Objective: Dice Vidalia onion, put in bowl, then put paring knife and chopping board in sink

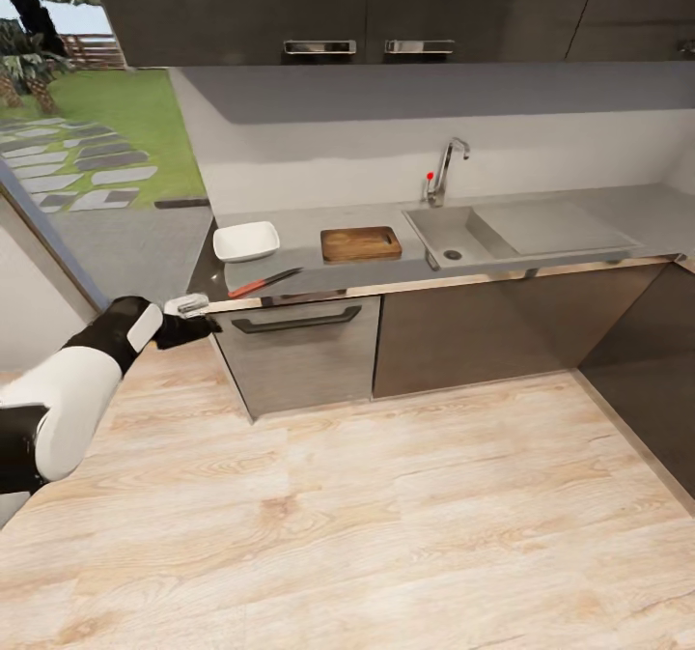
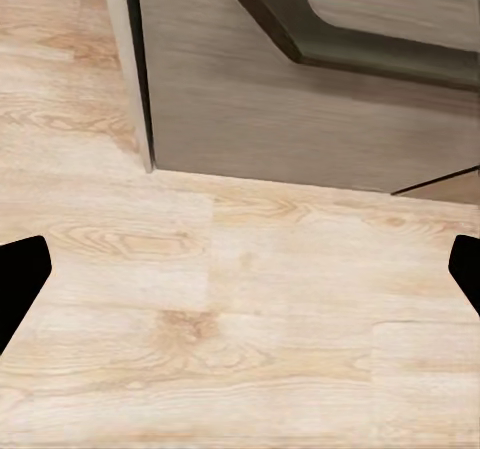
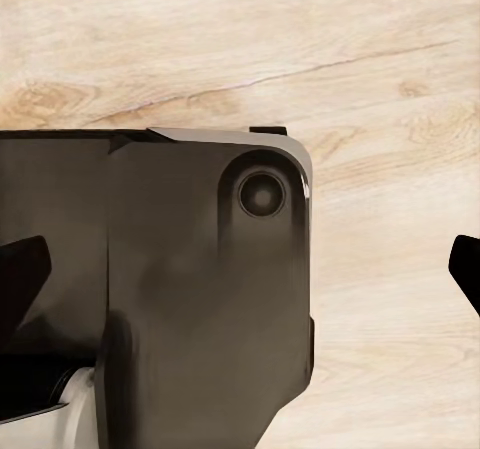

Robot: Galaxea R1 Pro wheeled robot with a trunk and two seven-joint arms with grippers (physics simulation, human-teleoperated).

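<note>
On the grey countertop point(image 1: 579, 208) a white bowl point(image 1: 245, 240) sits at the left, with the brown chopping board point(image 1: 361, 243) to its right. The paring knife point(image 1: 264, 283), orange-red handled, lies near the front edge below them. The sink point(image 1: 436, 229) with its chrome tap point(image 1: 446, 172) lies right of the board; the Vidalia onion is out of view. My left gripper point(image 1: 203, 325) hovers by the counter's left front corner, below the worktop, and the left wrist view shows it open point(image 2: 240, 279) above the floor. My right gripper point(image 3: 240, 269) is open and holds nothing.
Dark grey cabinet fronts with a drawer handle point(image 1: 297, 321) stand under the counter. Glossy black upper cabinets point(image 1: 367, 3) hang above. Light wood floor point(image 1: 386, 515) spreads in front. A glass wall onto a garden point(image 1: 87, 138) is at the left. The robot's black base point(image 3: 200, 299) lies under the right gripper.
</note>
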